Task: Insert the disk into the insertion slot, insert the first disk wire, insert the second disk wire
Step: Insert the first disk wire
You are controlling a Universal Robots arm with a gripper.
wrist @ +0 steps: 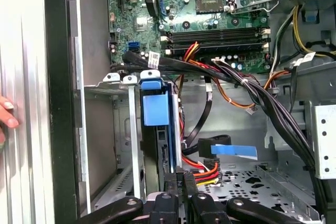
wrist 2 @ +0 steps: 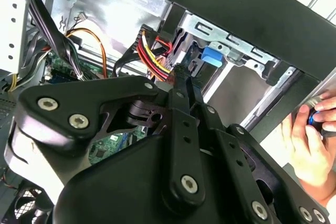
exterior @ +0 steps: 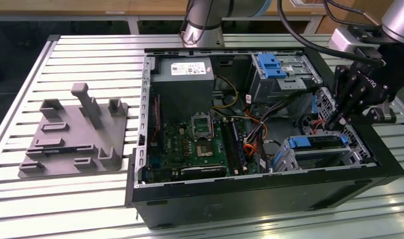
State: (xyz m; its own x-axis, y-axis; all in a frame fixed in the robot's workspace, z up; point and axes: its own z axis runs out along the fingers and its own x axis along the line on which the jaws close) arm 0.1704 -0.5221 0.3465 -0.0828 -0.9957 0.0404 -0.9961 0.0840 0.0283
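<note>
Gripper [wrist: 181,171] is pinched closed, hanging just beside the red-yellow wires [wrist: 206,170] by the disk [wrist: 156,106]. Disk's already sitting in the slot [exterior: 351,155], at the near corner of the case [exterior: 255,191], on the exterior view's right.

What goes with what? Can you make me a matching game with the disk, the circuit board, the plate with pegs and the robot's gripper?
Things:
1. disk
2. circuit board
3. plate with pegs
4. gripper

Descriptions:
A. grey, lying on the table outside the computer case
B. black, reaching down into the case
C. blue-framed, sitting in the insertion slot
D. green, flat on the bottom of the case

Pairs: 1-C, 2-D, 3-A, 4-B
</note>
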